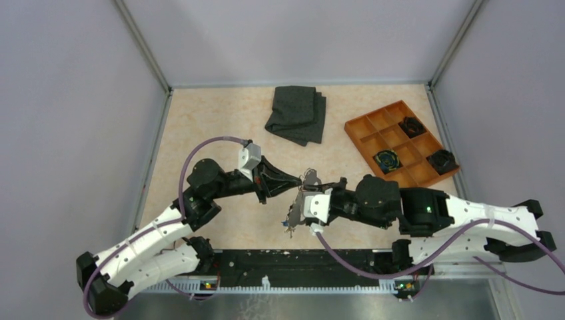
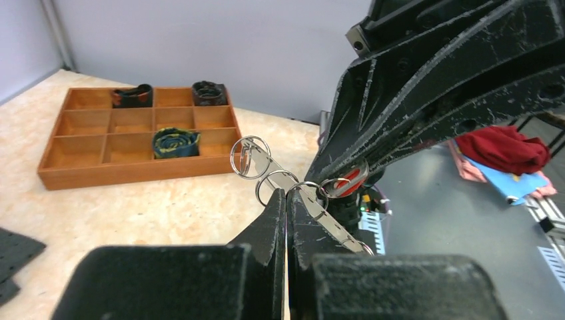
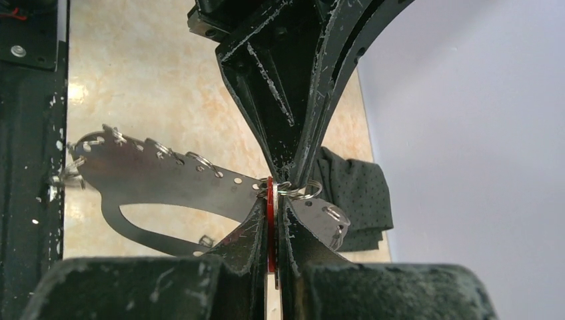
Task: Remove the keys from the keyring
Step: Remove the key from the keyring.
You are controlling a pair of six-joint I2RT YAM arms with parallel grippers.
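Most keys are too small to make out. In the top view they are just a tiny clump hanging at the low end of the keyring, below the middle of the frame. One red key is showing only its thin edge in the lower middle of the right wrist view, and the fingers are hiding the rest of it. In the left wrist view the keyring is running down behind the black fingers, so part of it is cut off. I cannot tell how the small rings are joining up.

Both arms are reaching in high over the table. They are meeting tip to tip in the middle of the top view, the left arm from the lower left and the right arm from the lower right. The keyring is hanging in the air between them.

The left gripper is squeezing tight on a small ring of the keyring. The right gripper is squeezing tight on the red key. The two sets of tips are almost touching.

A folded cloth is lying at the top middle. A tray is sitting at the upper right. Both are well apart from the grippers.
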